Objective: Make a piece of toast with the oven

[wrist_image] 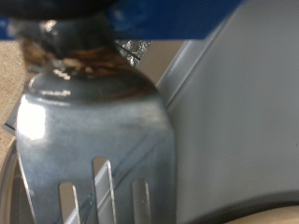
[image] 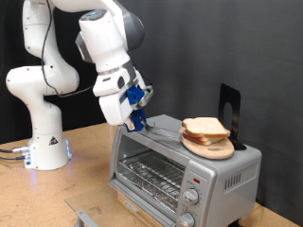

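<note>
Claw (image: 138, 115) position: over the oven's (image: 180, 168) top, toward the table's (image: 66, 184) middle. You see a slotted metal spatula (wrist_image: 93, 140) clamped in it, blade lying on the oven roof. Right of it, two bread slices rest stacked on a round wooden board (image: 210, 148) atop the oven.

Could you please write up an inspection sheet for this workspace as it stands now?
Surface: wooden tabletop carrying the oven.
Job's things: oven, door open; bread slices stacked on a round board on its top.
Clutter: black upright stand behind the board.
Grippers: pincer above the oven's top, shut on a metal spatula.
Cables: cables by the robot base.
Surroundings: black backdrop.
</note>
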`<state>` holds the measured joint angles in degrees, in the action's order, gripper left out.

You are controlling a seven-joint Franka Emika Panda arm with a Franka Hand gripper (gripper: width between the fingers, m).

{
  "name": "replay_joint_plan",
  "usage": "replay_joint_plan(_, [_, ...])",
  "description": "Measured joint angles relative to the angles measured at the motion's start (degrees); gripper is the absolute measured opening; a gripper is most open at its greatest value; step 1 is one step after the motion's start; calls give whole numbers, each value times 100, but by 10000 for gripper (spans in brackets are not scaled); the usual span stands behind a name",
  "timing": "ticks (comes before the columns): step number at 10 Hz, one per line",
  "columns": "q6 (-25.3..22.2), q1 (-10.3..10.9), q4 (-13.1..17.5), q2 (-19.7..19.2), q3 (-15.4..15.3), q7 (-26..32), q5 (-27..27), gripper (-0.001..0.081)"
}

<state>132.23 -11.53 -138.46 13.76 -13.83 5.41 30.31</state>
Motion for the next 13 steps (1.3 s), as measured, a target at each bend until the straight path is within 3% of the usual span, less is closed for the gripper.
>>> replay_joint_plan(13, [-76,4,191,9,-42,-8,121,433])
